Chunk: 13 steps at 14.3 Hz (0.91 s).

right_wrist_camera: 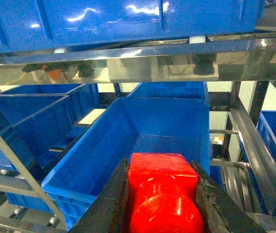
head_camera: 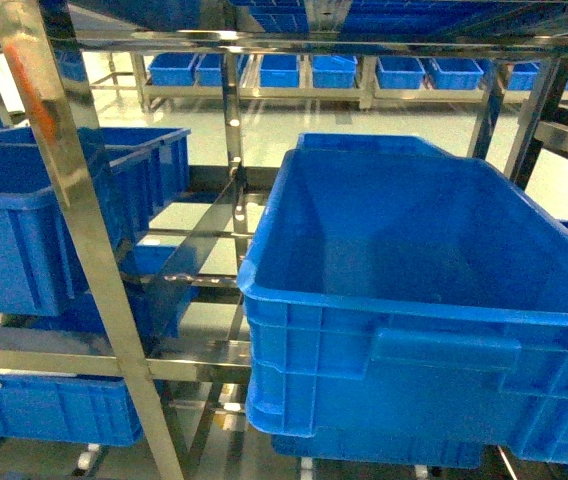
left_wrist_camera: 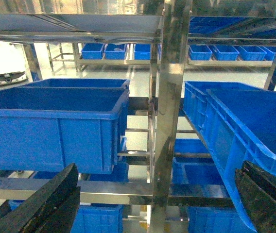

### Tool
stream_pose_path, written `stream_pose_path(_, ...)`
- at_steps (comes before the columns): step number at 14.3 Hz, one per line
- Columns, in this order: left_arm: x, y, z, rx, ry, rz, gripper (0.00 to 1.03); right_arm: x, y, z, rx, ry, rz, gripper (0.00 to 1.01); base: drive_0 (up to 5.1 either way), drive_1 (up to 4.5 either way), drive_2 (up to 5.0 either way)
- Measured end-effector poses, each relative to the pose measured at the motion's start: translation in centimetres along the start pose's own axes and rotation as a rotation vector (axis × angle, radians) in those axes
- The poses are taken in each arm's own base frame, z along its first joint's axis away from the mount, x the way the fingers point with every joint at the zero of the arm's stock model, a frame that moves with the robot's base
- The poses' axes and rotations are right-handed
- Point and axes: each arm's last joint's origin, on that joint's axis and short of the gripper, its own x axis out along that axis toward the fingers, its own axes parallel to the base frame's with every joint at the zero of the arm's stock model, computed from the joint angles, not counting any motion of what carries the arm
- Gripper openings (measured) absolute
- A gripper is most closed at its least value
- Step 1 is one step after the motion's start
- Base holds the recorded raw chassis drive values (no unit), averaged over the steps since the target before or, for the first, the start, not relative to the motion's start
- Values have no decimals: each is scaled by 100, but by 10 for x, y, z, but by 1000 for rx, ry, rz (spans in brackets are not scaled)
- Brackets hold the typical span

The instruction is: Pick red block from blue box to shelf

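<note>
Red block gripped facing blue crate.

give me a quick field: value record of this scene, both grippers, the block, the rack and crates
right gripper: shut on the small red plastic block, held between its dark fingers
left gripper: open, empty, dark fingers wide apart
rack: shiny stainless-steel shelf with several tiers
crates: bright blue ribbed plastic crates on the tiers; the nearest one in the head view looks empty
block position: in front of an open bright blue crate in the right wrist view, not yet released
</note>
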Motion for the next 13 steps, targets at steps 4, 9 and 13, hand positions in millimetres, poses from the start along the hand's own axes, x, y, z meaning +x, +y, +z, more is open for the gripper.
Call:
stream_pose_path(4,0,0,0,0,0,0,98,0,0,0,0,0,0,27,0,0,0)
stream_pose_path(9,0,0,0,0,0,0,98,0,0,0,0,0,0,27,0,0,0)
stream_pose_path(13,0,0,0,0,0,0,98,0,0,0,0,0,0,27,0,0,0)
